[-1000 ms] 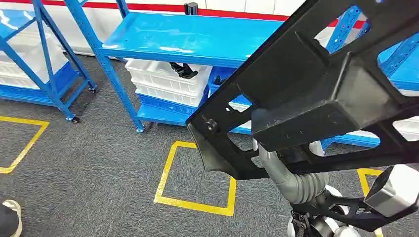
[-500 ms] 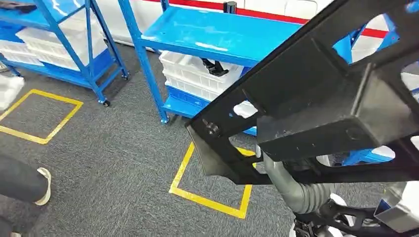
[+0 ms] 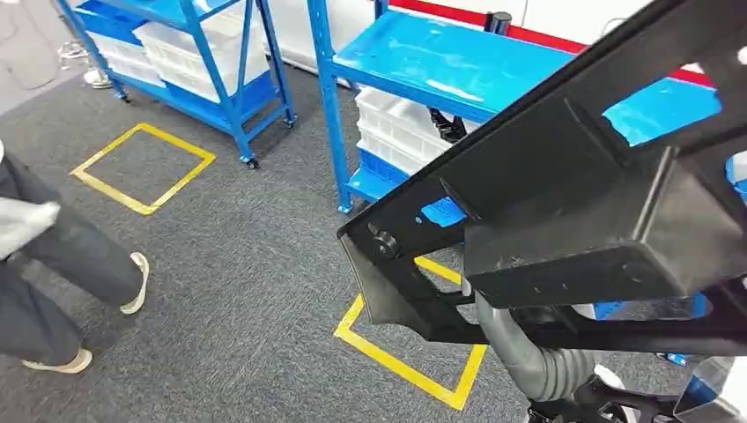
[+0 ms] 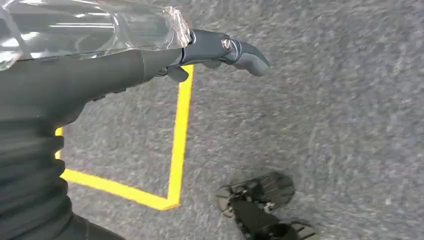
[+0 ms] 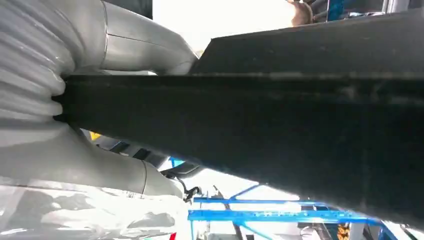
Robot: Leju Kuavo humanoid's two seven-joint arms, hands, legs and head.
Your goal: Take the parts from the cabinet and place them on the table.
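Head view: big black part [image 3: 564,203] held up close to the camera, over grey carpet w/ yellow tape square [image 3: 407,366]; blue shelving [image 3: 440,66] behind. Left wrist: left hand [image 4: 150,65] hangs w/ fingers out straight, holding nothing. Right wrist: right hand [image 5: 75,100] clamps the part.

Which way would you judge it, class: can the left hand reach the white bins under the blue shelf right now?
Probably not: the left hand hangs over carpet, apart from the white bins, with the black part between.
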